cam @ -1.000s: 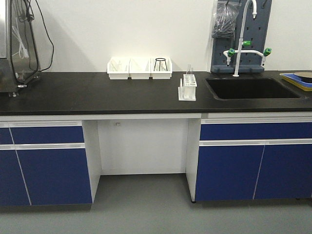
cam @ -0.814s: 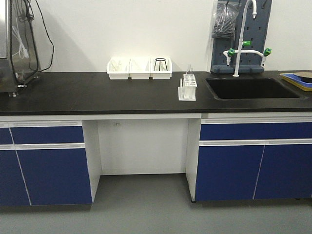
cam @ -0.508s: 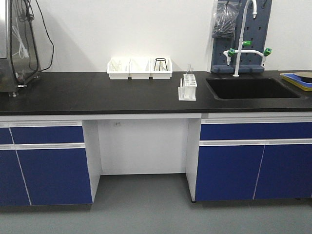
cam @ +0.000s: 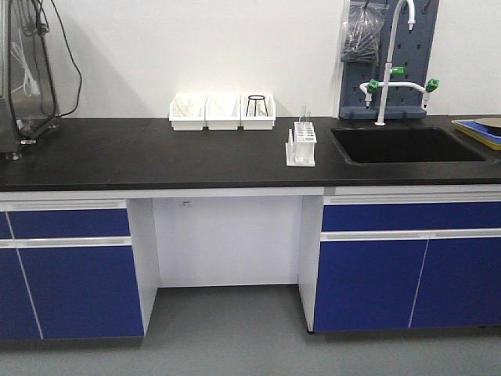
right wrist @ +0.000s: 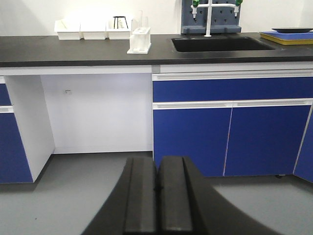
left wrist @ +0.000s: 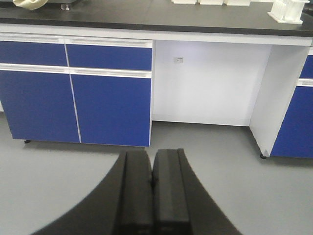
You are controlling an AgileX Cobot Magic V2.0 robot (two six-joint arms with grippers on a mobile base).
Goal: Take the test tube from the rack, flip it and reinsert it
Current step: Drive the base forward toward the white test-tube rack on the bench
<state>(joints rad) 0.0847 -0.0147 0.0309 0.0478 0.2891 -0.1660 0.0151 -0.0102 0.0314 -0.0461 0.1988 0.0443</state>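
Evidently stands short of the desk (cam: 156, 153), hence left claw (left wrist: 152, 196) and right claw (right wrist: 157, 196) pressed together on nothing, test tube (cam: 304, 114) upright in the rack (cam: 302, 149), beyond reach.

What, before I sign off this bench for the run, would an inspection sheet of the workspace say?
Surface: black countertop, mostly bare at the front.
Job's things: rack upright just left of the sink; test tube faintly visible, standing in the rack's back row.
Clutter: three white bins by the wall, blue tray far right, machine far left.
Grippers: left gripper and right gripper both shut, empty, low, away from the bench.
Cables: black cables hang beside the machine.
Surroundings: faucet, blue cabinets.
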